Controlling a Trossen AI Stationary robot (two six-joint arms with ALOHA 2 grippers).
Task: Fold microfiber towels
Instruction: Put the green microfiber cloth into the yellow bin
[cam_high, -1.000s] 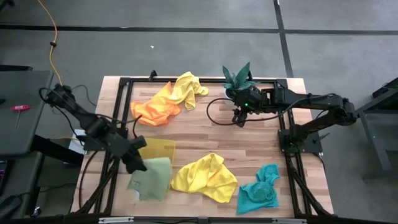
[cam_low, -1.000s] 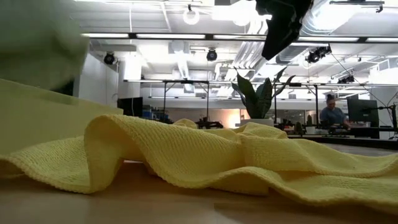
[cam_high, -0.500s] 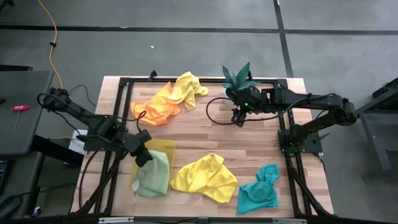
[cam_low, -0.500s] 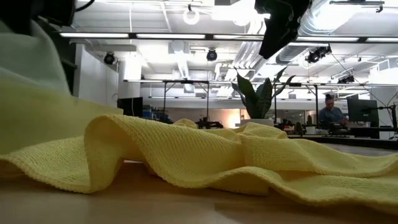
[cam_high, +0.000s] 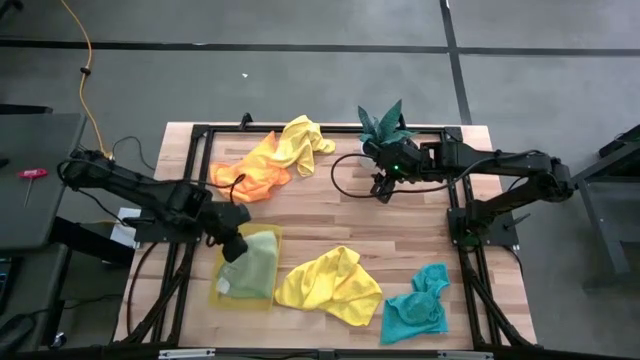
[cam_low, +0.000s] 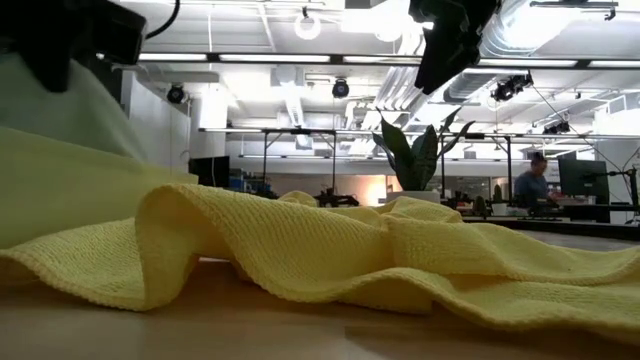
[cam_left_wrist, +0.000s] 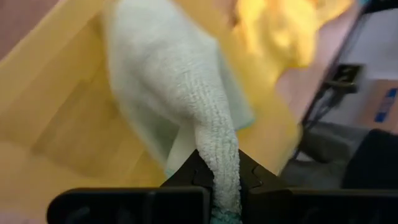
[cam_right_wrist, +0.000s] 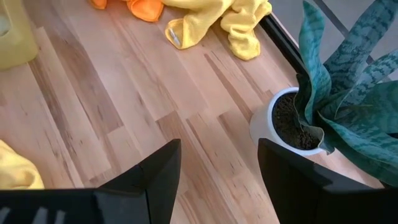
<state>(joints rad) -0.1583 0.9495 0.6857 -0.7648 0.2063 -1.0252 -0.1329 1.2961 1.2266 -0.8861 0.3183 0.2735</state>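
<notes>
The olive-green towel lies bunched in the translucent yellow tray at the table's near left. My left gripper is over the tray's far end, shut on that towel. A yellow towel lies crumpled at the near middle and a teal towel at the near right. An orange towel and a second yellow towel lie at the far left. My right gripper hangs open over bare wood at the far middle, holding nothing. My left gripper pinches a bunched end of the olive-green towel between its two fingers. The fingers slant down from the table's left. From the fingers the cloth runs down and spreads over the tray's floor. I cannot tell how many layers are held.
A potted plant in a white pot stands at the far edge, next to my right gripper. A black frame runs around the tabletop. Bare wood lies between the far towels and the near ones.
My left gripper has swung toward the table's right and slightly toward the far edge, sinking as it went and staying shut on the olive-green towel. The towel has come from the tray's near left corner to lie inside the tray.
</notes>
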